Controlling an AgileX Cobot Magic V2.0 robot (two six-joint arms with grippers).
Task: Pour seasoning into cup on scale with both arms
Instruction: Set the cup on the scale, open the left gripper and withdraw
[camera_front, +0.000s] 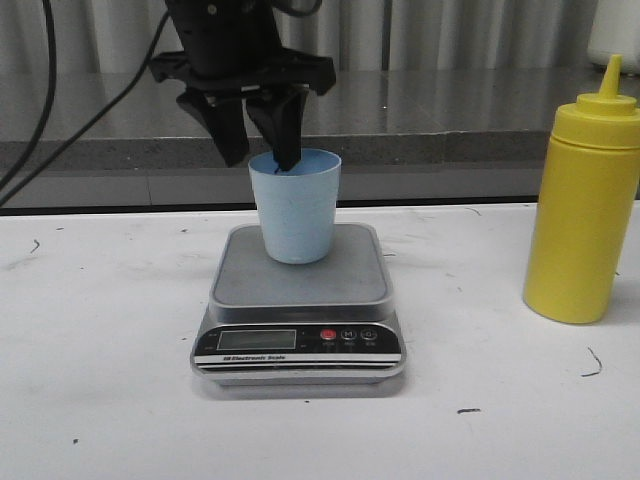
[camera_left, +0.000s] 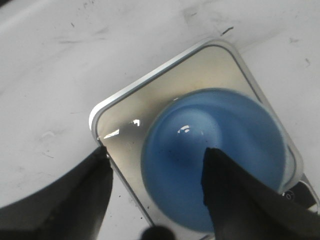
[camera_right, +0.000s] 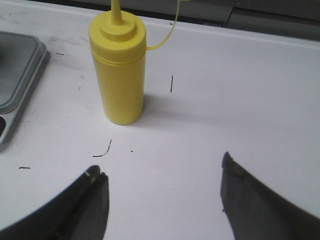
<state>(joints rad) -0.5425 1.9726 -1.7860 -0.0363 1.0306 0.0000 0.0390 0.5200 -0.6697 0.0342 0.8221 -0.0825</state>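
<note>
The pale blue cup (camera_front: 296, 205) stands upright on the grey platform of the scale (camera_front: 300, 285) at the table's middle. My left gripper (camera_front: 262, 155) hangs over the cup's far rim, open: one finger dips inside the cup, the other is outside it and apart from its wall. In the left wrist view the cup (camera_left: 220, 140) sits on the scale (camera_left: 145, 105) with the right finger of the left gripper (camera_left: 156, 154) over its opening. The yellow seasoning bottle (camera_front: 585, 200) stands upright at the right. My right gripper (camera_right: 161, 165) is open and empty, short of the bottle (camera_right: 120, 75).
The scale's black front panel (camera_front: 298, 340) with screen and buttons faces the front edge. A corner of the scale (camera_right: 15, 65) shows in the right wrist view. A raised grey ledge (camera_front: 450, 120) runs behind the table. Black cables (camera_front: 45, 90) hang at the far left.
</note>
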